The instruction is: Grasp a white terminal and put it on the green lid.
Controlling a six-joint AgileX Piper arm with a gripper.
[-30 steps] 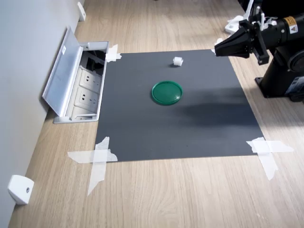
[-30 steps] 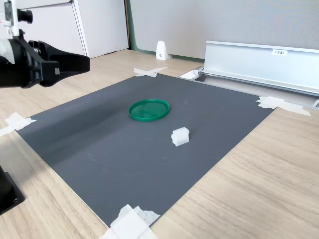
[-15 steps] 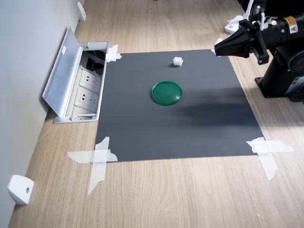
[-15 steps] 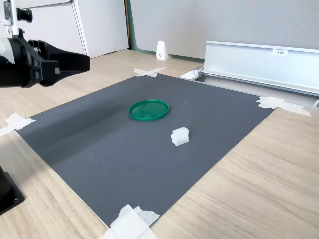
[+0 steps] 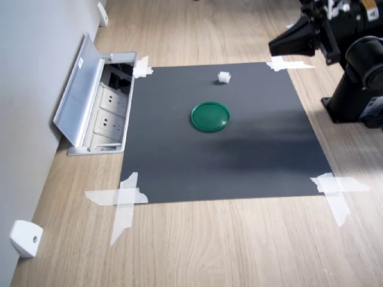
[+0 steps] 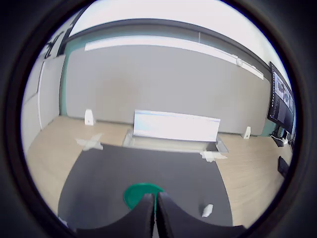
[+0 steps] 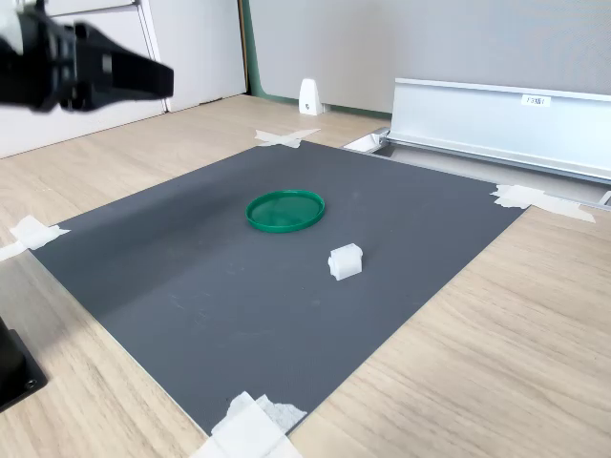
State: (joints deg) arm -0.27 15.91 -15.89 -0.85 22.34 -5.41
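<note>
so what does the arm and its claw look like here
The arm is matte black with rounded joints, standing on a blocky black base. White parts sit on top near the wrist. The claw is black too, tapering to a narrow wedge-shaped tip, seen in both exterior views.

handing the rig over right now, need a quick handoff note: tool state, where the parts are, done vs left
Tool: shut, holding nothing, up in the air off the first exterior view's right edge of the grey mat.
White terminal: lying on the mat, untouched, clear of the lid.
Green lid: flat near the mat's middle, nothing on it.
Done: nothing yet.
Left: open the tool, come down on the terminal, grasp it, carry it over, set it on the lid.
</note>
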